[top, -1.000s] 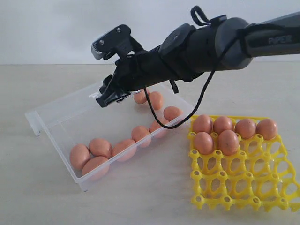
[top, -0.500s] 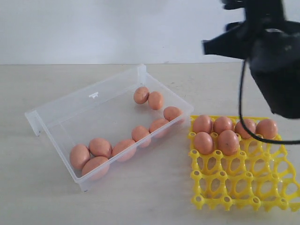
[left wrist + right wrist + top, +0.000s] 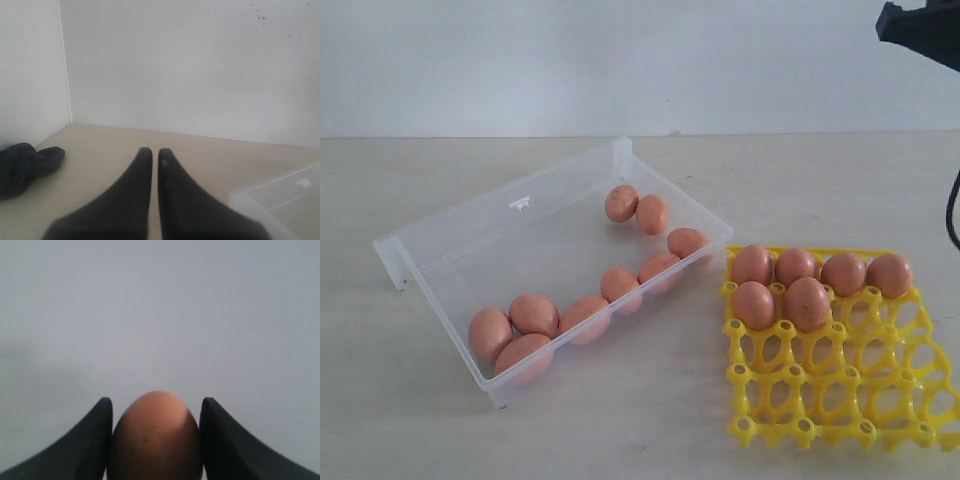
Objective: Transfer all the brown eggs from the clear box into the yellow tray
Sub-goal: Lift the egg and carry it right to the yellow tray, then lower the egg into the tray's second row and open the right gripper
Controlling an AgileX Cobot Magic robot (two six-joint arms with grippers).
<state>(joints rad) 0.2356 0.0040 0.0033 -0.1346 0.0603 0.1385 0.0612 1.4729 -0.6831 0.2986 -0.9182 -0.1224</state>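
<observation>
Clamping a brown egg (image 3: 156, 437) between its two dark fingers (image 3: 90, 450), the right gripper (image 3: 156, 401) is holding it snugly, with each finger pressing against one flank of the shell. The egg's long axis is running along the fingers. Its rounded end is pointing outward and poking just past the fingertips, and only a blank pale background is showing beyond them. In the exterior view just a dark part of the right arm (image 3: 920, 28) is showing at the frame's upper corner, so the held egg is not appearing there.

The left gripper (image 3: 151, 151) is keeping its fingers (image 3: 125, 200) drawn narrow, with only a thin slit between them and nothing in it. A corner of the clear box (image 3: 280, 200) is lying on the table (image 3: 100, 145) off to one side of those fingers. A dark cloth (image 3: 25, 167) is lying off to the other side.

Nine brown eggs (image 3: 533, 314) are lying on their sides in the clear box (image 3: 470, 240), their long axes pointing various ways. Most are strung along one long wall. Six more are sitting upright in cups of the yellow tray (image 3: 840, 400), four in the far row and two just in front.
</observation>
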